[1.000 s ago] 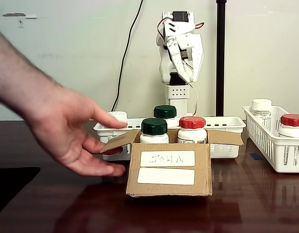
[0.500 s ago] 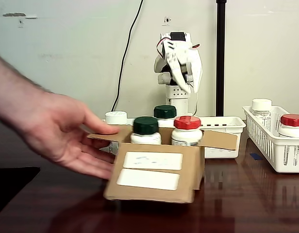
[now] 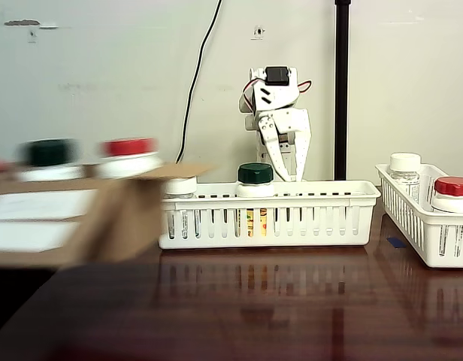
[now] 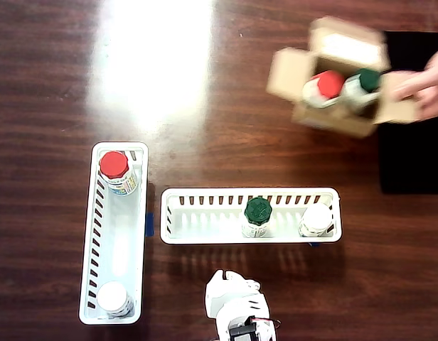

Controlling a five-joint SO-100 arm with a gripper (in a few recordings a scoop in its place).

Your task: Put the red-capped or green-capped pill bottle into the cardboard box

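Dark glossy wooden table (image 4: 55,85), pale wall (image 3: 104,83) behind.

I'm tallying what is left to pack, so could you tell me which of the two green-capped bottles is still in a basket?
The green-capped bottle standing in the long basket nearest the arm, beside a white-capped bottle. The other green-capped one sits in the cardboard box.
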